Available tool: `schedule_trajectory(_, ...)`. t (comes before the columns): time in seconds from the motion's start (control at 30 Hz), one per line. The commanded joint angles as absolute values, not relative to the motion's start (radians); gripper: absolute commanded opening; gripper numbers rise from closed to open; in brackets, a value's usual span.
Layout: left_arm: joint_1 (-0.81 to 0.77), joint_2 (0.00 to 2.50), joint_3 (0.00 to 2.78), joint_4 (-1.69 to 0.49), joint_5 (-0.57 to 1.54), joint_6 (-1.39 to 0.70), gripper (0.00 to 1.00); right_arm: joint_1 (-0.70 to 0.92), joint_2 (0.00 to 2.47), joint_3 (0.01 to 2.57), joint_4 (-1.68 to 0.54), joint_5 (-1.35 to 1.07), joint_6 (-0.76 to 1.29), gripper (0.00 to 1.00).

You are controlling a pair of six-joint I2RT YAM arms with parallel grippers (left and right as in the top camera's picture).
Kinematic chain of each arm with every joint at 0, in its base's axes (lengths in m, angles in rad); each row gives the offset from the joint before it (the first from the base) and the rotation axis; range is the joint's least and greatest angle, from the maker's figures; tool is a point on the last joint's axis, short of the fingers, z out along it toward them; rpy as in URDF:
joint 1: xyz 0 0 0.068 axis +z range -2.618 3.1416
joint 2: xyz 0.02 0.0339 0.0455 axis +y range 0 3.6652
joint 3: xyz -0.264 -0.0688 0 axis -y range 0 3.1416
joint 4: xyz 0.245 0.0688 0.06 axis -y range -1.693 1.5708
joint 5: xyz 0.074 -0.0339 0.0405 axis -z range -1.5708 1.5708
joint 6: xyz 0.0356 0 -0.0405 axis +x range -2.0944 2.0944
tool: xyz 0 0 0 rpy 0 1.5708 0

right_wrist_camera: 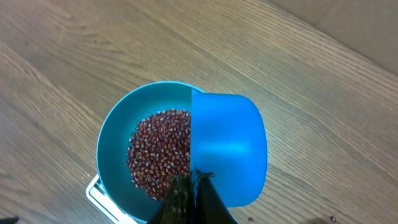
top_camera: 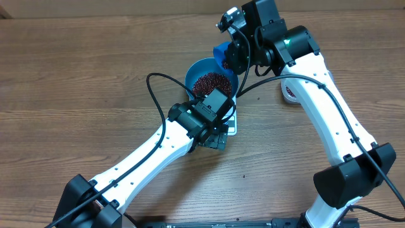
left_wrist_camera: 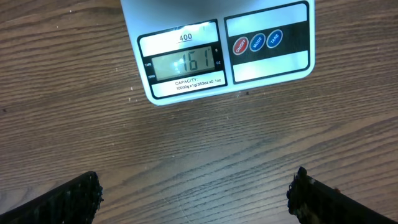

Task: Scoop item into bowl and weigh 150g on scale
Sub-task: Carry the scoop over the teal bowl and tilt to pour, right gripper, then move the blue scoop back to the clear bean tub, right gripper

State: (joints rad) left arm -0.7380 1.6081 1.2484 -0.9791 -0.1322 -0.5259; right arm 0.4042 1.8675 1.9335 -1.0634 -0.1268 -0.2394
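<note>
Jaws of our right gripper [right_wrist_camera: 189, 185] clamp the small blue plastic scoop [right_wrist_camera: 227, 149] just above the round blue bowl [right_wrist_camera: 112, 143] of red-brown beans [right_wrist_camera: 158, 155]; our left gripper [left_wrist_camera: 193, 193] stands open.

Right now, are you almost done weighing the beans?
Nearly. Done: beans lie in the blue bowl, which sits on the scale. In hand: the right gripper is shut on the blue scoop above the bowl; some beans show in it. The left gripper hangs open over the table by the display, which reads 161. Left: that looks over 150, so some beans probably need scooping back out.
</note>
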Motion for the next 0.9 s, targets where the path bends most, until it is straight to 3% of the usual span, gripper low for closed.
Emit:
schedule_trajectory(0.0,-0.733,1.601,1.242,-0.979,-0.149,-0.547,0.99,0.373,1.857,1.958,-1.050,-0.133,-0.154,0.04)
schedule_trajectory(0.17,-0.733,1.601,1.242,-0.979,-0.149,-0.547,0.99,0.327,1.857,1.958,-1.055,-0.191,-0.093,0.04)
schedule_trajectory(0.43,-0.733,1.601,1.242,-0.979,-0.149,-0.547,1.00,0.226,1.857,1.958,-1.056,-0.479,-0.093,0.04)
schedule_trajectory(0.87,-0.733,1.601,1.242,-0.979,-0.149,-0.547,1.00,0.200,1.857,1.956,-1.065,-0.507,-0.081,0.04)
